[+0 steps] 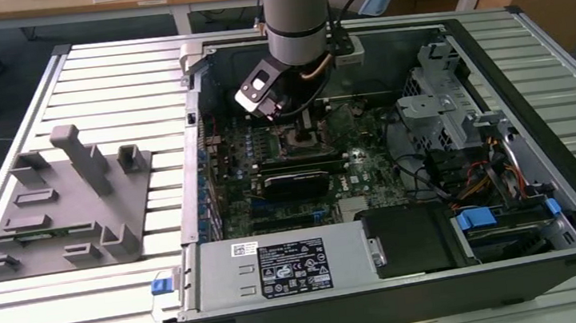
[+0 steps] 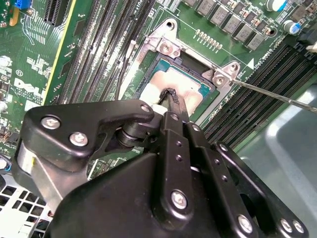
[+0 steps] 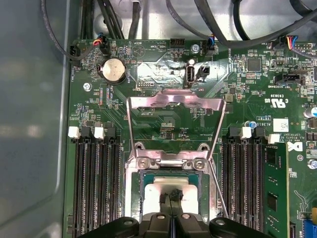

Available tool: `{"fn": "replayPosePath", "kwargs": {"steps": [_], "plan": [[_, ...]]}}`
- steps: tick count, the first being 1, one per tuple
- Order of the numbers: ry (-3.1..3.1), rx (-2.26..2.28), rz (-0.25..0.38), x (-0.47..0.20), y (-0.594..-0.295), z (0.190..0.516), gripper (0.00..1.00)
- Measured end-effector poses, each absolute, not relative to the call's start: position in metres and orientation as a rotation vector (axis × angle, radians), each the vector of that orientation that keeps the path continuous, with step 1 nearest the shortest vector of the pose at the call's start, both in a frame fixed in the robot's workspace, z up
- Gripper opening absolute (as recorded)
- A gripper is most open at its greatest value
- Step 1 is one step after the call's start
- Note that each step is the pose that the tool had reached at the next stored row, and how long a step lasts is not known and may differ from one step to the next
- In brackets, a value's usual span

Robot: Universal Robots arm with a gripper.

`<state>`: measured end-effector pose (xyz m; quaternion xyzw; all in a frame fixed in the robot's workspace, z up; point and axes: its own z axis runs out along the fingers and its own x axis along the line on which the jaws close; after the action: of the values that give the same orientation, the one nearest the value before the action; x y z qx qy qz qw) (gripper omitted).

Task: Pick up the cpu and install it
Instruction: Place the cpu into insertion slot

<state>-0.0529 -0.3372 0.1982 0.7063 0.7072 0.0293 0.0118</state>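
Note:
The cpu (image 2: 187, 85) (image 3: 157, 189) lies flat in the motherboard's socket (image 2: 165, 47), its pale top framed by a thin green rim. The socket's metal load plate (image 3: 173, 124) stands swung open behind it. My gripper (image 2: 171, 94) (image 3: 172, 195) reaches straight down over the cpu, its two black fingers (image 2: 174, 106) pressed together. Their tips are at the middle of the cpu's top, with nothing held between them. In the exterior view the gripper (image 1: 298, 122) hangs inside the open computer case over the socket (image 1: 301, 137).
The thin wire lever (image 2: 277, 94) juts out beside the socket. Memory slots (image 3: 94, 183) flank the socket, with one green memory stick (image 3: 275, 193) fitted. A grey slotted holder block (image 1: 67, 201) sits at the exterior view's left. The case holds a power supply (image 1: 277, 267), a drive cage (image 1: 443, 105) and cables.

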Motion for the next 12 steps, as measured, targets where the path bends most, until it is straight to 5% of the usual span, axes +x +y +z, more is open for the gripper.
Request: {"fn": "replayPosePath", "kwargs": {"steps": [12], "plan": [[2.205,2.202,0.091,-0.053,-0.337,0.212,0.11]]}}
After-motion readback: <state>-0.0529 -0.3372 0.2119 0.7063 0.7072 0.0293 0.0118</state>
